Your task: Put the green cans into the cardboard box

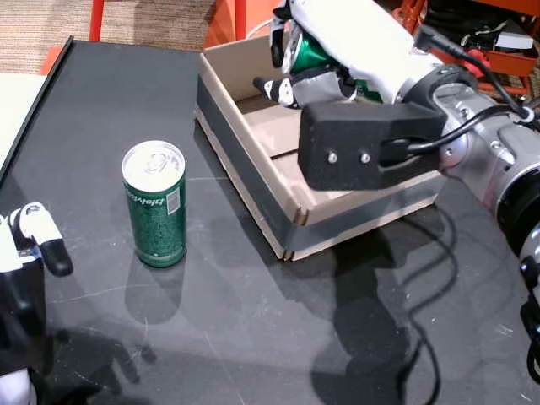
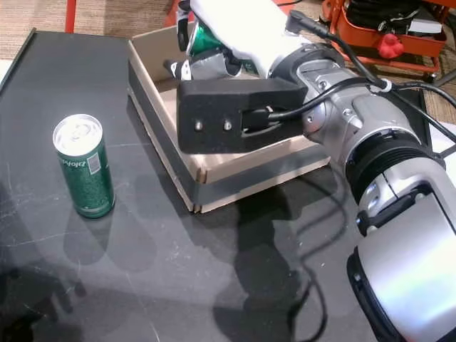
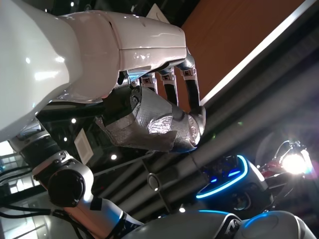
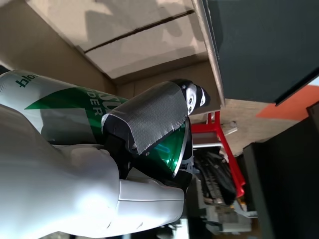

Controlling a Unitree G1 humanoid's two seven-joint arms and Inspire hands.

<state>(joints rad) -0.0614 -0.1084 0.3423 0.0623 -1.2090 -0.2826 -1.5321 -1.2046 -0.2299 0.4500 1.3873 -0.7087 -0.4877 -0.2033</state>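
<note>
One green can (image 1: 153,202) (image 2: 84,166) stands upright on the black table, left of the cardboard box (image 1: 245,181) (image 2: 162,139). My right hand (image 1: 342,42) (image 2: 239,28) is shut on a second green can (image 1: 305,52) (image 2: 206,39), which it holds tilted over the far part of the box. The right wrist view shows that can (image 4: 60,107) under my taped thumb (image 4: 149,117), with the box floor (image 4: 144,50) behind it. My left hand (image 1: 29,245) (image 3: 164,114) waits at the table's near left corner, open and holding nothing.
The box (image 4: 199,74) holds nothing that I can see; the hand and wrist block hide part of its floor. A cable (image 1: 439,135) runs along my right forearm. Orange and red frames (image 2: 385,43) stand beyond the table's far edge.
</note>
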